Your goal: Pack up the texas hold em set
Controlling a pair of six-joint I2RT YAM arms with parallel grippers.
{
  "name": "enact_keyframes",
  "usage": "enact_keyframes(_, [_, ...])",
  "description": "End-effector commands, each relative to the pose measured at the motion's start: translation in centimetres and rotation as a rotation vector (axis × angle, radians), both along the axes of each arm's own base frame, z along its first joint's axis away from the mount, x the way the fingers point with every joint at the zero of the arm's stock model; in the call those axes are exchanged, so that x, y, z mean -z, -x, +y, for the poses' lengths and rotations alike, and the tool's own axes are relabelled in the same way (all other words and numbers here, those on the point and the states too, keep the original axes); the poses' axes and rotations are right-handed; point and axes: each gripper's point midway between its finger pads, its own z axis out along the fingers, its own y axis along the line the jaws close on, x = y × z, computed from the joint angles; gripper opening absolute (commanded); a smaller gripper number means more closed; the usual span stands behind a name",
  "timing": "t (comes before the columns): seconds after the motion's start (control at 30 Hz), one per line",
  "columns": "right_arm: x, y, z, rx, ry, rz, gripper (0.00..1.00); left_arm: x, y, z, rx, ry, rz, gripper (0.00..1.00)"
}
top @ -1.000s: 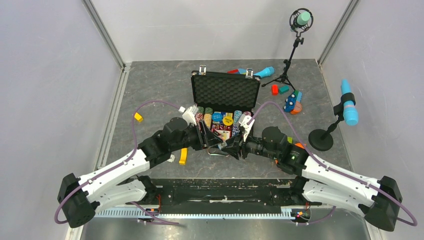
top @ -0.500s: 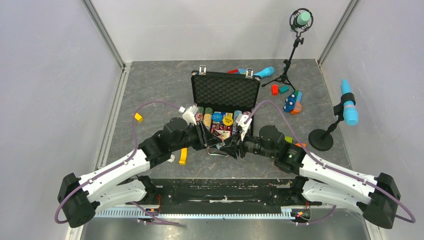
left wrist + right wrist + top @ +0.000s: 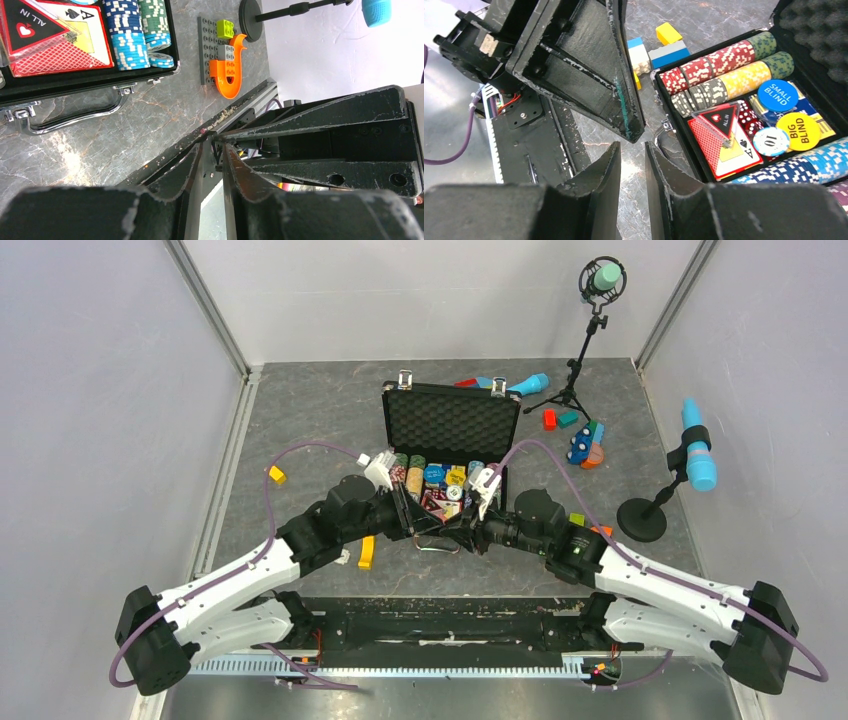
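The black case (image 3: 90, 82) is seen lying open at the middle of the grey table (image 3: 310, 420), with its foam-lined lid (image 3: 452, 427) raised at the far side. Rows of chips (image 3: 719, 57) are packed on edge in the tray. Among them are laid a red-backed card deck (image 3: 55, 55), a blue disc (image 3: 778, 95) marked SMALL BLIND and a yellow disc (image 3: 799, 131) marked BIG BLIND. The silver handle (image 3: 75, 119) is folded down on the table against the near wall of the case. Both tools are held just in front of that wall, tip to tip; whether they touch cannot be told. The left gripper (image 3: 212, 142) is set nearly closed, with only a thin slit between its fingers and nothing gripped. The right gripper (image 3: 633, 150) is likewise narrow and empty. Loose toy bricks (image 3: 664, 42) are seen on the table near the case.
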Motion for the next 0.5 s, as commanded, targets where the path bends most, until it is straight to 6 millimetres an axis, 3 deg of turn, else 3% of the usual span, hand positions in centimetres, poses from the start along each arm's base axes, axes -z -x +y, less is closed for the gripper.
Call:
enact_keyframes(0.0, [-2.6,-1.6,-0.4,0.084,-0.041,-0.068,0.27,-0.8,-0.1,0.3,-0.022,0.008,-0.017,0.27])
enact_keyframes(0.2, [-1.6,-3.8,-3.3,0.294,-0.004,-0.064,0.40,-0.9,-0.6,1.1,-0.047,-0.048,-0.046,0.35])
enact_keyframes(0.47, [0.6,-6.1,-6.6,0.536,0.142,-0.001,0.47,0.5,-2.4,1.4,-0.080,-0.176,-0.071,0.63])
